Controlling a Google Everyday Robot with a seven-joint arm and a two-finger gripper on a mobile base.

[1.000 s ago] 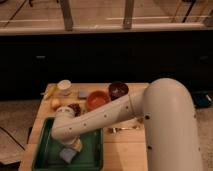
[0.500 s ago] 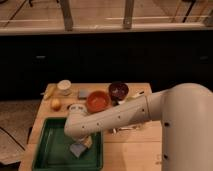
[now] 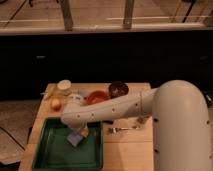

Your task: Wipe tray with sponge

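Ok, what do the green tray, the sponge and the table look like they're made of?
The tray looks like plastic: even dark green, smooth, with a moulded raised rim. The sponge, under the gripper inside the tray, looks like soft matte foam, grey-blue; no second layer can be made out. The table is probably light wood, pale tan and matte.
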